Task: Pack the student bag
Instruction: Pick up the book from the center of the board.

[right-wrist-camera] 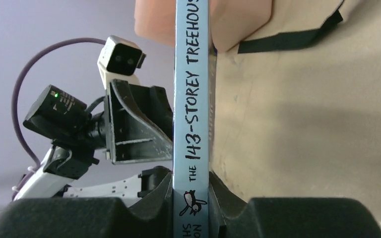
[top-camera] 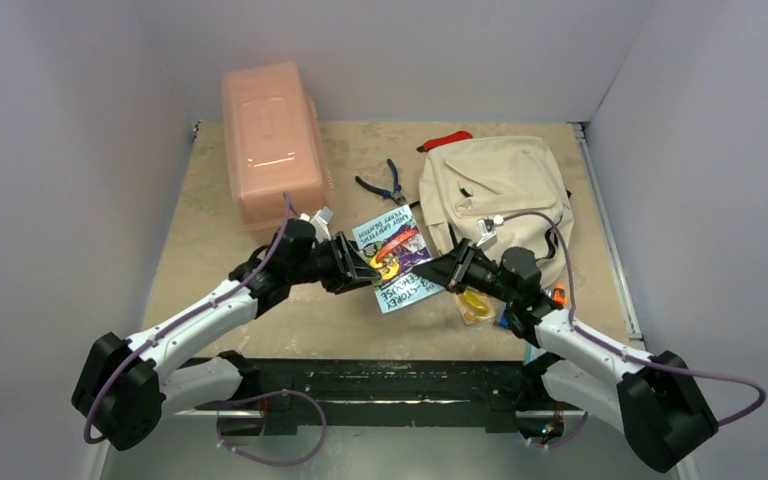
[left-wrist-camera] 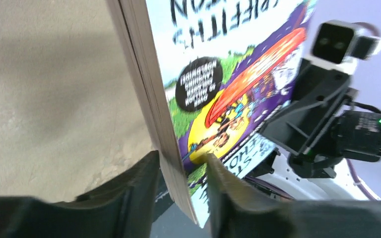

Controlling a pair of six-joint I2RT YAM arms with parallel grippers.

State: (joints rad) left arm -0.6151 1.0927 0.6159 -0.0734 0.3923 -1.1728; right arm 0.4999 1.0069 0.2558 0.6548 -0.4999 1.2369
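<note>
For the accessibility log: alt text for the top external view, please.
The right gripper clamps an edge of a colourful book at centre; the left gripper is open around another edge. Behind it lie a beige bag on the right, a pink box on the left, and pliers between them.

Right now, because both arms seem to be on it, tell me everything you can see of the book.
The book is a thin paperback: pale-blue spine lettered The 143-Storey Treehouse, cartoon cover in purple, yellow, red and green. Closed and cover-up, it is held from one side: the left gripper is open around its page edge, the right gripper pinches its spine.
</note>
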